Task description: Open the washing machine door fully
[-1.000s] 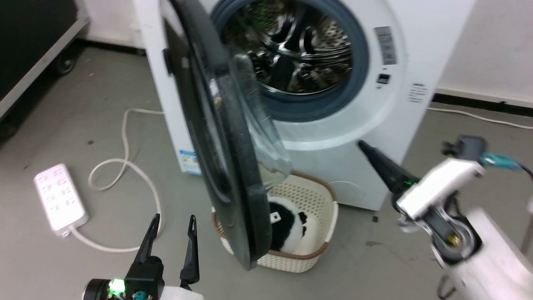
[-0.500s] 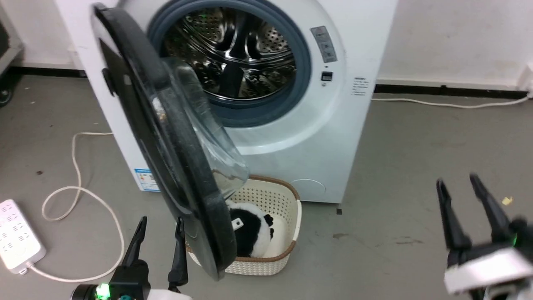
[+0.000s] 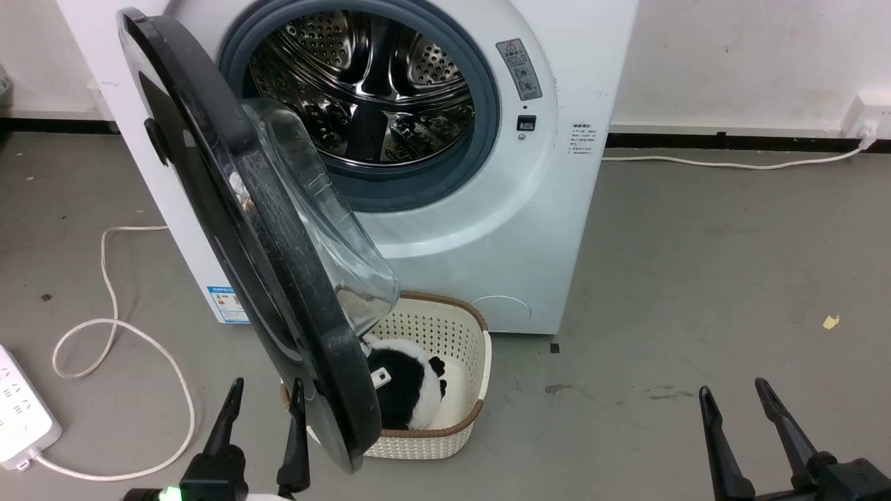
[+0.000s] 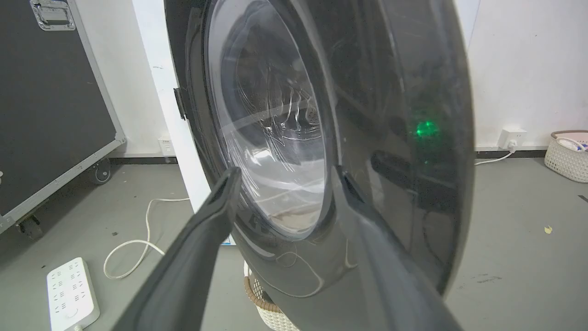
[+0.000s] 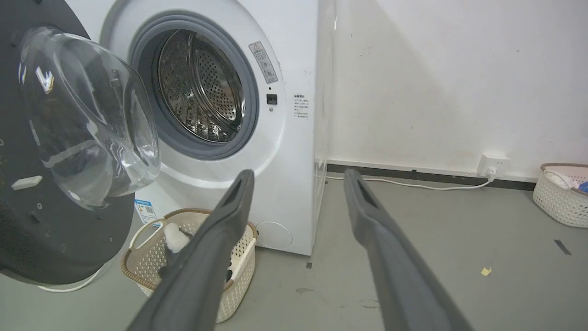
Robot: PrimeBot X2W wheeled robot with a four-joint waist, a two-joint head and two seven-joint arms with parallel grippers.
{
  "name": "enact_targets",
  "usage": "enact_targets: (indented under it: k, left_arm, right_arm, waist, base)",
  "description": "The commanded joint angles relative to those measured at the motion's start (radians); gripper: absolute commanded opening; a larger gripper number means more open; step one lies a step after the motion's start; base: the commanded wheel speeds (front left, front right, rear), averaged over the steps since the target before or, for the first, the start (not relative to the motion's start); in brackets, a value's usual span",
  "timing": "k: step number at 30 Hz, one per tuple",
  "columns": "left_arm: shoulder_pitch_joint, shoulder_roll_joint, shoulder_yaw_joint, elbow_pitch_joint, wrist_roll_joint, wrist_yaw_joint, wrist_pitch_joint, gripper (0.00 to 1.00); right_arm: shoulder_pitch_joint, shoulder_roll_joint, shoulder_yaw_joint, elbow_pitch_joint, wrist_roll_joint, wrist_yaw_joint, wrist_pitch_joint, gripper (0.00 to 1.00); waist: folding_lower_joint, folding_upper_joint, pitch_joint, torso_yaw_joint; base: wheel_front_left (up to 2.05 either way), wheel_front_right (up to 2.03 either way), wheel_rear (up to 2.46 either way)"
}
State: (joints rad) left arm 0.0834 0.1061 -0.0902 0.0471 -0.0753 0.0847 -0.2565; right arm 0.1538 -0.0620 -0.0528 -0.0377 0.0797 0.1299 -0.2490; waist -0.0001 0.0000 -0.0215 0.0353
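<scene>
The washing machine door (image 3: pixel 230 209) stands wide of the washing machine (image 3: pixel 557 209), above a laundry basket (image 3: pixel 459 327), the left gripper (image 3: pixel 268 383) beside its lower rim and the right gripper (image 3: pixel 732 386) well apart (both spread, empty), where a clumsy push could scrape the glossy rim.

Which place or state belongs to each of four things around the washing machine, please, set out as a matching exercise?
1. large round black-rimmed washing machine door
2. cream perforated plastic basket with brown woven rim
3. white rectangular power strip
4. black-and-white plush toy

A. lying inside the basket
B. on the grey floor, at the head view's far left
C. swung out from the white washing machine
D. standing under the door's lower edge

Pairs: 1-C, 2-D, 3-B, 4-A.
</scene>
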Motion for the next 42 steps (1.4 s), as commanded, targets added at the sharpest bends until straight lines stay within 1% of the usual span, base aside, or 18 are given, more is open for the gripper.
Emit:
enact_targets:
  k: [1,8,9,10,14,18,23,27,30,34,37,39,42]
  left_arm:
    - [0.017,-0.004,-0.002,0.008,-0.003,-0.004,-0.005,1.0]
    - [0.016,-0.005,0.003,0.024,-0.002,-0.014,-0.005,1.0]
    - [0.015,-0.005,0.004,0.025,-0.002,-0.016,-0.005,0.58]
    - [0.015,-0.005,0.004,0.026,-0.001,-0.017,-0.005,0.0]
    - [0.013,-0.007,0.004,0.015,0.001,-0.02,-0.005,0.0]
    - [0.002,-0.014,0.035,-0.037,-0.011,-0.006,-0.005,0.0]
    - [-0.048,-0.017,0.107,-0.154,-0.03,0.016,-0.005,0.0]
    - [-0.127,-0.013,0.176,-0.268,-0.051,0.016,-0.005,0.0]
    - [-0.183,-0.006,0.198,-0.357,-0.05,0.011,-0.005,0.0]
    - [-0.244,0.01,0.179,-0.452,-0.033,-0.002,-0.003,0.0]
    - [-0.275,0.011,0.143,-0.502,-0.031,-0.015,0.034,0.0]
    - [-0.282,0.007,0.102,-0.521,-0.029,-0.027,0.066,0.0]
    - [-0.267,-0.01,0.015,-0.525,-0.031,-0.044,0.125,0.0]
  right_arm:
    - [0.012,0.006,0.001,0.006,-0.003,0.001,-0.007,1.0]
    - [0.007,0.01,0.005,0.007,0.001,0.001,-0.01,1.0]
    - [0.007,0.011,0.005,0.007,0.001,0.001,-0.01,1.0]
    - [0.006,0.011,0.005,0.006,0.001,0.001,-0.01,1.0]
    - [0.003,0.011,0.006,0.005,0.008,0.001,-0.011,1.0]
    - [-0.002,0.012,0.008,0.004,0.017,0.001,-0.011,1.0]
    - [-0.008,0.012,0.011,0.001,0.022,0.001,-0.012,1.0]
    - [-0.012,0.012,0.016,0.003,0.022,0.001,-0.012,1.0]
    - [-0.015,0.012,0.019,0.006,0.023,0.001,-0.012,1.0]
    - [-0.016,0.012,0.025,0.012,0.026,0.001,-0.012,1.0]
    - [-0.016,0.012,0.027,0.016,0.028,0.001,-0.012,1.0]
    - [-0.018,0.012,0.028,0.019,0.03,0.001,-0.012,1.0]
    - [-0.021,0.012,0.029,0.022,0.032,0.001,-0.012,1.0]
  waist:
    - [0.0001,0.0,-0.001,0.0]
    - [0.0001,0.0,0.003,0.001]
    - [0.0001,0.0,0.004,0.002]
    - [0.0001,0.0,0.004,0.002]
    - [0.0001,0.0,0.006,0.005]
    - [0.0001,0.0,0.006,0.006]
    - [0.0001,0.0,0.007,0.01]
    - [0.0001,0.0,0.007,0.009]
    - [0.0001,0.0,0.005,0.007]
    - [0.0001,0.0,0.001,0.002]
    - [0.0001,0.0,-0.002,-0.002]
    - [0.0001,0.0,-0.003,-0.006]
    - [0.0001,0.0,-0.004,-0.01]
  base:
    - [0.0,0.0,0.0]
    - [0.0,0.0,0.0]
    - [0.0,0.0,0.0]
    - [0.0,0.0,0.0]
    - [0.0,0.0,0.0]
    - [0.0,0.0,0.0]
    - [0.0,0.0,0.0]
    - [0.0,0.0,0.0]
    - [0.0,0.0,0.0]
    - [0.0,0.0,0.0]
    - [0.0,0.0,0.0]
    - [0.0,0.0,0.0]
    - [0.0,0.0,0.0]
